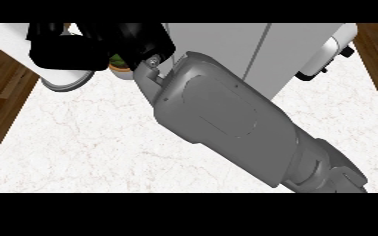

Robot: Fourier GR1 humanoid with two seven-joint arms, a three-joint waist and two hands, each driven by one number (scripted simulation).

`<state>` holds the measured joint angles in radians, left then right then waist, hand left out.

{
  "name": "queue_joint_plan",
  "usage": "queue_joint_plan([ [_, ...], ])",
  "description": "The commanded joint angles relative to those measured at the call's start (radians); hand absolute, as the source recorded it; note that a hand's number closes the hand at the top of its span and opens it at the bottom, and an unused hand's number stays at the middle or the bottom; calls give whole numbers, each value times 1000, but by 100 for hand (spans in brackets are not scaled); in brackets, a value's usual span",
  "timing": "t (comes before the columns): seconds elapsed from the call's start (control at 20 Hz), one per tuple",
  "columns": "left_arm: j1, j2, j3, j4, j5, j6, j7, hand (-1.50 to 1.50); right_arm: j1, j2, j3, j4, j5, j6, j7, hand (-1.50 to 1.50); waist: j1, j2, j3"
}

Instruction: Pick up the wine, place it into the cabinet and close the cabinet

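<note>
The right hand [136, 37] reaches toward the cabinet [244, 45] (wine unseen); whether its fingers are spread, I cannot tell. Probably best to advance slowly, keeping the forearm off the door.

Even bright light; faint soft shadows; forearm [229, 125] close, slightly blurred.

White marble counter [81, 145], wooden floor [13, 80]

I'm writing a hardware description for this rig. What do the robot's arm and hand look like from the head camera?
A broad grey forearm with a smooth, rounded shell and a faint panel outline fills the view. Towards the lower edge it narrows into darker grey jointed segments. At the wrist sits a small grey bracket with a bolt, then a glossy black hand. No cables or markings show.
</note>
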<state>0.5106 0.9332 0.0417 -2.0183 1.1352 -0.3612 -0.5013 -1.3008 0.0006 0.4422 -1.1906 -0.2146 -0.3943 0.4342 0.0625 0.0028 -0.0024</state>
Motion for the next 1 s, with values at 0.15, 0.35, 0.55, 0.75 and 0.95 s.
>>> queue_joint_plan([
  [0.15,-29,19,70,16,57,-9,38,150,30,-14,-48,257,14,32,-161,150,-18,12,1],
  [0.35,-62,1,48,12,52,10,36,150,35,-54,-40,310,18,61,-205,150,-18,24,0],
  [0.55,-58,2,60,-24,76,60,54,150,64,-121,-58,303,13,100,-236,150,-22,23,2],
  [0.75,-47,13,65,-35,56,53,61,150,105,-137,-50,320,37,79,-264,150,-16,26,2],
  [0.95,-62,8,54,-50,57,69,67,150,113,-134,-56,320,33,96,-306,150,-19,32,1],
])
